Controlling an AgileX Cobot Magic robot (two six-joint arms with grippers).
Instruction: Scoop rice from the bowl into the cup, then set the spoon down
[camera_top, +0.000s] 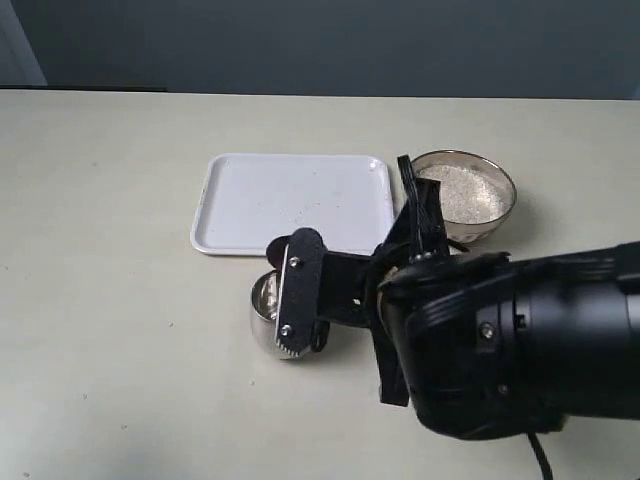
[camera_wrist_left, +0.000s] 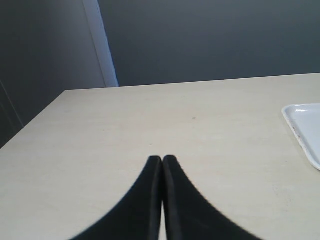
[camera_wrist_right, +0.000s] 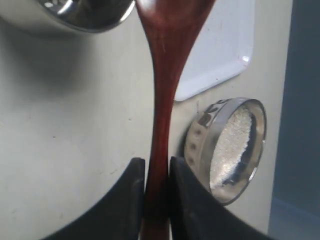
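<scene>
Pinching the spoon (camera_wrist_right: 161, 100) by its slim handle between the right jaws, pointing its head out at the rim of the cup (camera_wrist_right: 85, 15) — head cropped, so not telling whether loaded. Probably tipping rice (camera_wrist_right: 231, 142) into the cup: rolling the wrist slowly, centring the head over the mouth, avoiding knocking the rim. Finding the cup mid-surface, the bowl (camera_wrist_right: 199, 134) nearer the far edge of the surface (camera_wrist_right: 70, 125), beside the tray (camera_wrist_right: 222, 45). Reaching the right arm low and leftward across the middle. Holding the left jaws pressed together, empty, over bare surface toward its left edge.
</scene>
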